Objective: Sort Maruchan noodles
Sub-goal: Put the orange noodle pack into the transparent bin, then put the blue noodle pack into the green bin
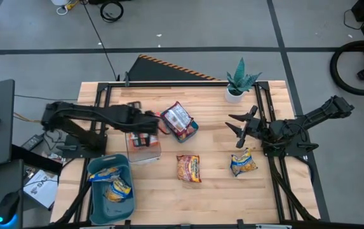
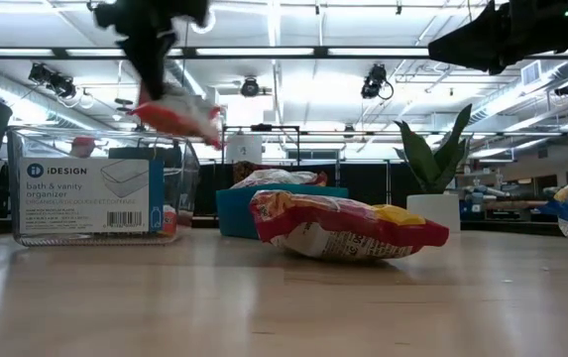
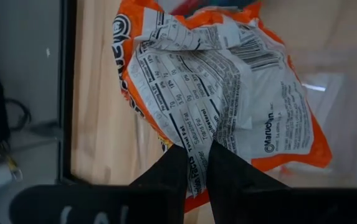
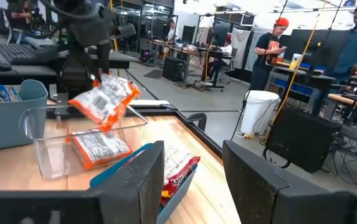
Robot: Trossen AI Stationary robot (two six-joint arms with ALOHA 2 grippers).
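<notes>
My left gripper (image 1: 151, 123) is shut on an orange Maruchan packet (image 3: 215, 81) and holds it above the clear plastic bin (image 1: 143, 145). The bin holds another orange packet (image 4: 97, 147). The held packet also shows in the low view (image 2: 179, 117) and in the right wrist view (image 4: 103, 99). My right gripper (image 1: 237, 130) is open and empty, in the air at the table's right. A red-and-yellow packet (image 1: 188, 168) and a yellow-and-blue packet (image 1: 243, 162) lie flat on the table. Red-and-white packets (image 1: 178, 117) lie in a teal tray (image 1: 194, 129). My left gripper pinches the orange packet by one edge (image 3: 198, 169) between its two fingers. The fingers (image 2: 155, 55) come from above, pointing down. The packet hangs tilted below them, printed back toward the wrist camera, clear of the clear bin's rim.
A teal bin (image 1: 94, 170) with yellow-and-blue packets stands at the near left. A potted plant (image 1: 239, 83) stands at the far right of the table. Black frame rails run along both sides. People stand in the room beyond the table.
</notes>
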